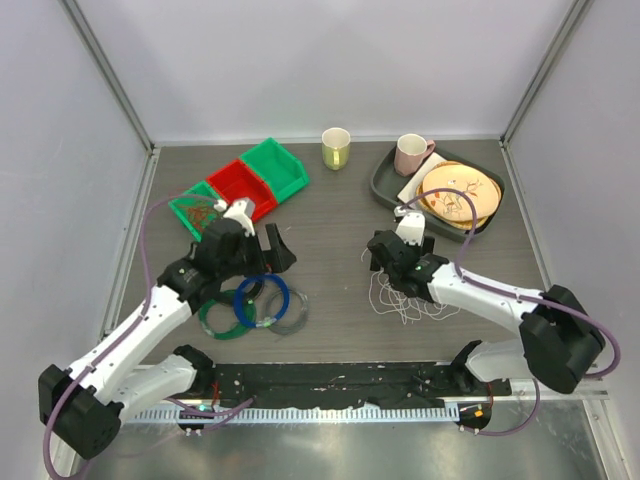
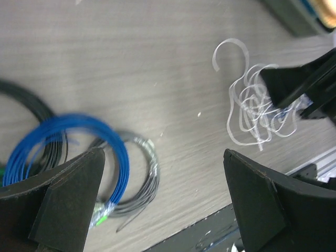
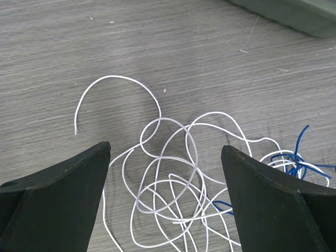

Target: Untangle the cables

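Jaws on both arms gaped wide, gripping nothing. The right pair hovered over one loose tangle of thin white cable (image 3: 173, 194) with a short blue wire strand (image 3: 295, 157) caught in it. Beside the left pair, four overlapping coils lay on the grey wood-grain counter (image 1: 330, 205): one blue coil (image 2: 79, 122), one green coil (image 1: 222, 334), one grey coil (image 2: 152, 178), one black coil.

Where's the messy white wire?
In the top view, the white wire tangle lies right of centre on the table, below the open right claw, with the blue coil off to its left.
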Robot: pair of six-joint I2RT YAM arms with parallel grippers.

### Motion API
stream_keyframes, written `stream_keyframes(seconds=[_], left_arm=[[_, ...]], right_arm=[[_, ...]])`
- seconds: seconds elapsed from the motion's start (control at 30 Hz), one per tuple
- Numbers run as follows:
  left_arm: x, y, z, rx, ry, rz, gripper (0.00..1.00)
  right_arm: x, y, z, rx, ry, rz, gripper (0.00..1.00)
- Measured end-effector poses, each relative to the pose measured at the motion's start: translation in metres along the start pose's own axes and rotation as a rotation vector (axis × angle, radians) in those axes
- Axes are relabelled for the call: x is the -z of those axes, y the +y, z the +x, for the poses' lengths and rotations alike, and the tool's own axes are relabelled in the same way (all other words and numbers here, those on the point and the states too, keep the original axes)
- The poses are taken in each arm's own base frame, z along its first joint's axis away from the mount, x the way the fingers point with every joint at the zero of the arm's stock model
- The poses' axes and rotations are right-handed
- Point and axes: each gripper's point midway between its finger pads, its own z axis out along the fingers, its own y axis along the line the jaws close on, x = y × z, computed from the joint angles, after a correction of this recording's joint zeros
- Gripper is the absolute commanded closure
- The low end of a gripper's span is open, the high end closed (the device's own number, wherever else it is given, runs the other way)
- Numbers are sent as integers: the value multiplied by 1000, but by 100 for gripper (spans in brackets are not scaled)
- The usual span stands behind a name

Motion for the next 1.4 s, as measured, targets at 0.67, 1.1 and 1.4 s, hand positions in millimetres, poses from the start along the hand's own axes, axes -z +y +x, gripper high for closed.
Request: stream_keyframes(seconds=[0.67, 1.1, 1.4], left_arm=[[-1, 21, 36, 54, 32, -51, 0], [-34, -76, 125, -266, 269, 314, 0], [-73, -134, 145, -415, 201, 366, 0]], right_arm=[[3, 24, 21, -134, 107, -250, 99], [137, 84, -59, -309, -277, -1061, 99], [141, 76, -65, -416, -298, -1057, 99]])
